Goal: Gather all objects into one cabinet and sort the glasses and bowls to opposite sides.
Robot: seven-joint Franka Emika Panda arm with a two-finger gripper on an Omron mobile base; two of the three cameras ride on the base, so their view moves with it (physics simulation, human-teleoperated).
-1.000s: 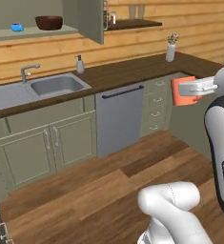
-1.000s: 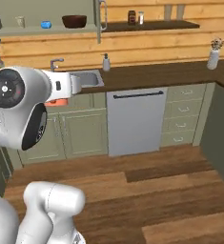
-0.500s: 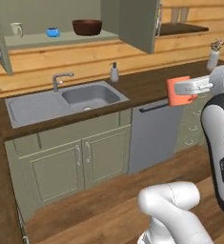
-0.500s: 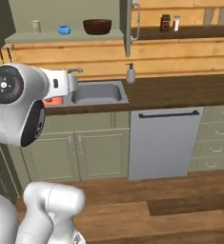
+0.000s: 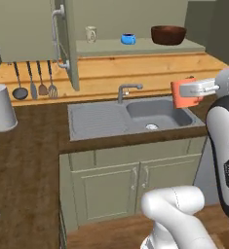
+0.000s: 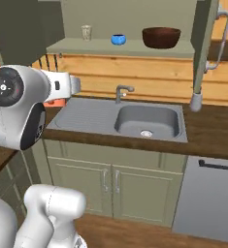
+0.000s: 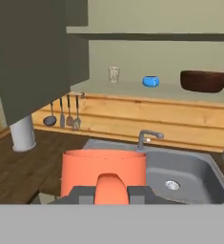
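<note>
Fingers clamped on orange-red mug, base now driven left, facing sink, open cabinet overhead

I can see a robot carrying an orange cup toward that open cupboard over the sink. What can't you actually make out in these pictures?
- The pale cup pattern: too small in every view.
- Inside the brown bowl and blue cup: hidden by their own walls.
- Gripper fingertips: covered by the orange mug in the hand view.
- The mug in the right base view: mostly behind the arm.
</note>
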